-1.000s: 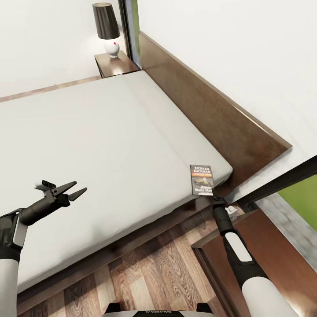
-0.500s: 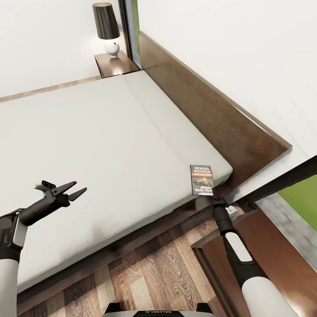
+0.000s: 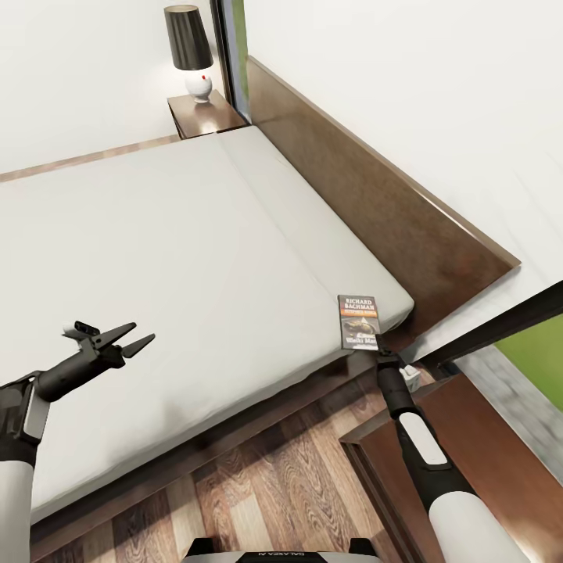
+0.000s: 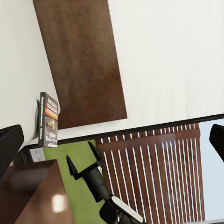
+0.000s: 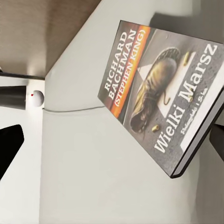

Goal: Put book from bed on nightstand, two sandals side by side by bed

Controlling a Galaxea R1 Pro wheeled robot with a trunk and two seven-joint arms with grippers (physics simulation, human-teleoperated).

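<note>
The book (image 3: 358,320) lies on the bed (image 3: 172,258) corner beside the headboard. Since a moment ago the right pincer (image 3: 378,348), spread open, has crept to the book's near edge, ready to grasp; the left pincer (image 3: 134,336) hangs released.

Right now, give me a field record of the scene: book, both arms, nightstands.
book: book lies flat, cover up, at the mattress corner by the headboard
right gripper: right gripper at the book's near edge, jaws open, not closed on it
left gripper: left gripper above the mattress, jaws open, holding nothing
near nightstand: nightstand right beside the right arm
far nightstand: carries a lamp
</note>
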